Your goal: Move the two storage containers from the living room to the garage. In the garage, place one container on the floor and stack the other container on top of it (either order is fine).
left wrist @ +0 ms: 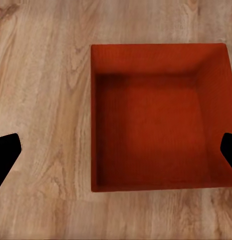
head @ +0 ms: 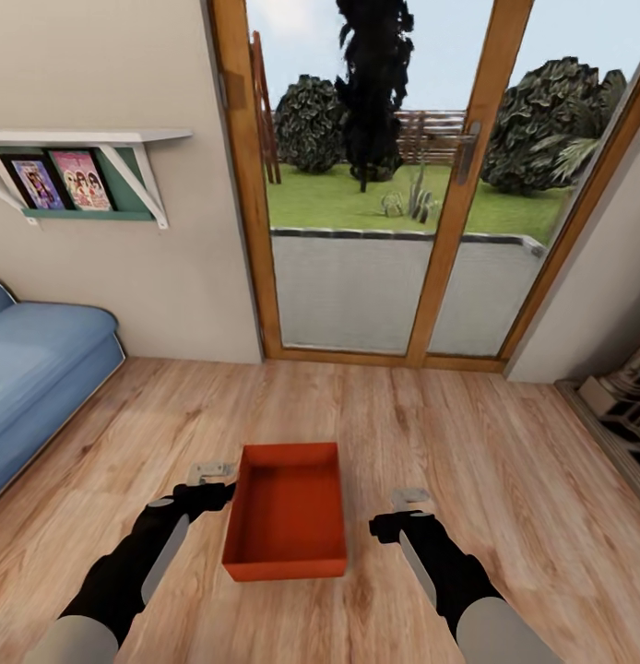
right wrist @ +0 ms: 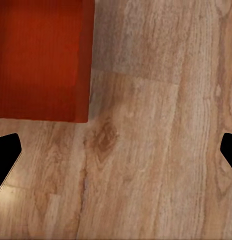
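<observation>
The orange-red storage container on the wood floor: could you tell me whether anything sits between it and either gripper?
Nothing visible does. The storage container lies open and empty on the plank floor, with the left gripper beside one long wall and the right gripper beside the other, both open, bare floor between.

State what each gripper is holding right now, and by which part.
Nothing is held. The left gripper and right gripper are both open above the wood floor, flanking the orange-red storage container, which sits untouched between them.
</observation>
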